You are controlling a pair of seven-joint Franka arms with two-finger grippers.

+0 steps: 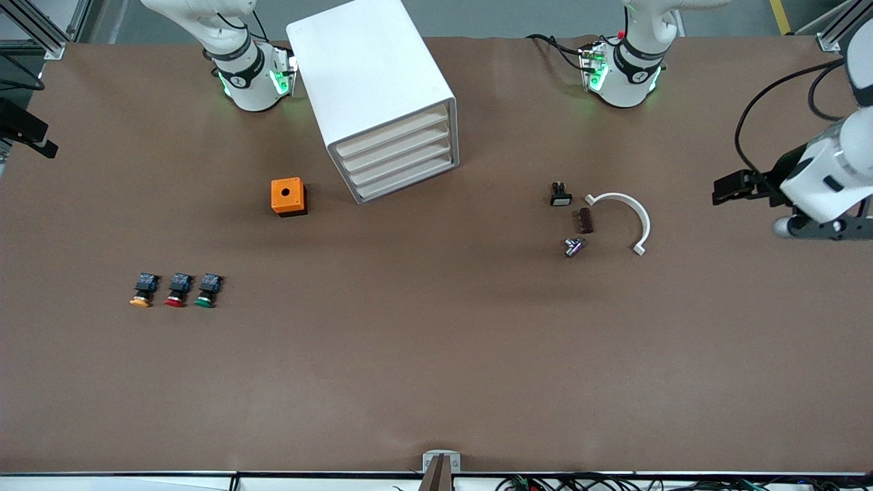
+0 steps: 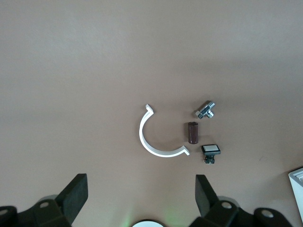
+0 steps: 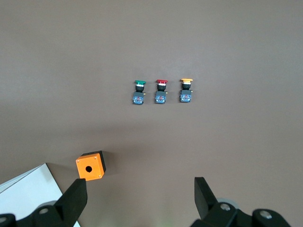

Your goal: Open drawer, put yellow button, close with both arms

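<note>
On the brown table [image 1: 436, 354] stands a white cabinet [image 1: 372, 82] with four shallow drawers, all pushed in; the drawer [image 1: 394, 134] at the top is shut too. Just beside the cabinet, toward the right arm's end of the table, sits an orange box [image 1: 288, 196] with a round hole in its top. Nearer to the front camera, three little buttons lie in a row, close together. The yellow button [image 1: 142, 290] is the one nearest the right arm's end of the table, the red button [image 1: 177, 290] is in the middle, and the green button [image 1: 206, 290] is next to it. Nothing touches them. Toward the left arm's end of the table lie a white curved clip [image 1: 626, 217], a small brown block [image 1: 585, 220], a shiny metal piece [image 1: 573, 246] and a small black switch [image 1: 560, 195], all near one another. The left claw [image 2: 141, 198] hangs in the air over the curved clip and its neighbours, with its two fingers spread wide apart and nothing between them. The right claw [image 3: 141, 199] hangs over the table near the orange box, and its fingers are also wide apart and hold nothing.
</note>
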